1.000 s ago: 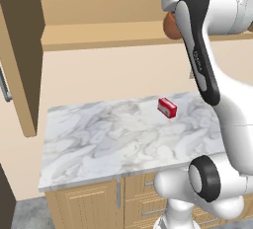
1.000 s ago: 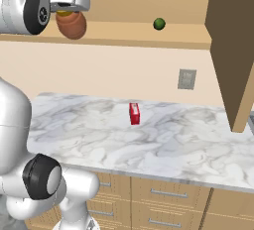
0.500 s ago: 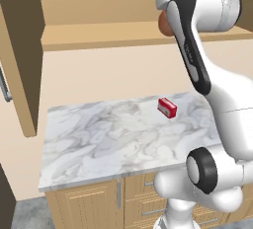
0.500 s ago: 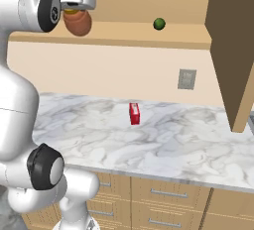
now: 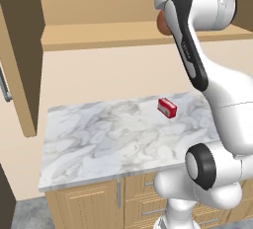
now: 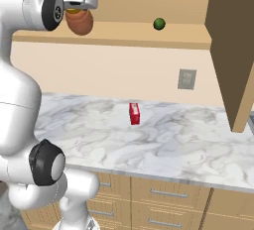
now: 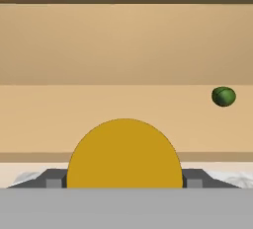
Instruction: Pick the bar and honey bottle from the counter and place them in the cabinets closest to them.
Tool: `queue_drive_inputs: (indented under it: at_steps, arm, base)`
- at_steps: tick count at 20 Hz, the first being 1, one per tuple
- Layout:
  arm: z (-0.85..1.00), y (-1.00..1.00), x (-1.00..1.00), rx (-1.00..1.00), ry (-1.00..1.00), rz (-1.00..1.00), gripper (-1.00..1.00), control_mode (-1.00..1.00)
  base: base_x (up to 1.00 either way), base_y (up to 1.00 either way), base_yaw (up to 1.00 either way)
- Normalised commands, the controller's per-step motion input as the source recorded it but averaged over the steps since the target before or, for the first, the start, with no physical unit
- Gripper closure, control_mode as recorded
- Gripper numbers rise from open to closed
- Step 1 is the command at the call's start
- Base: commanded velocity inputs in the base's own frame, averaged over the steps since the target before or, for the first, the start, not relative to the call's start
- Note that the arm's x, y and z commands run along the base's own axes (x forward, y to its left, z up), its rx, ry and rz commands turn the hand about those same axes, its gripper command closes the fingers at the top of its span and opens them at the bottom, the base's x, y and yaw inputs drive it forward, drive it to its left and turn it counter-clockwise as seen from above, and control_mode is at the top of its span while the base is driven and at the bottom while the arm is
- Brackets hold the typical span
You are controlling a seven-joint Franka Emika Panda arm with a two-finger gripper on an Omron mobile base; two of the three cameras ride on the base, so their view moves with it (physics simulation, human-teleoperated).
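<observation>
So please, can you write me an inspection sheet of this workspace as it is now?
Surface: white marble counter, over wooden drawers.
Job's things: honey bottle held at the level of the cabinets' shelf; bar: red box on the counter.
Clutter: green ball on the shelf.
Grippers: gripper shut on the honey bottle, one of its fingers on each side.
Cables: nothing seen.
Surroundings: open cabinet door; wall outlet.
</observation>
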Motion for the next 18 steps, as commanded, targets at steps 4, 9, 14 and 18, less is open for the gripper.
queue_drive_inputs:
  at_steps: [4, 9, 14, 18]
  arm:
    - [0.0, 0.0, 0.12, 0.0, 0.04, 0.0, 1.0, -1.0]
    - [0.0, 0.0, 0.12, 0.0, 0.08, 0.0, 1.0, -1.0]
    - [0.02, 0.0, 0.1, 0.0, 0.08, 0.0, 1.0, -1.0]
    - [0.01, 0.0, 0.08, 0.0, 0.06, 0.0, 1.0, -1.0]
  base:
    - [0.0, 0.0, 0.0]
    - [0.0, 0.0, 0.0]
    - [0.0, 0.0, 0.0]
    - [0.0, 0.0, 0.0]
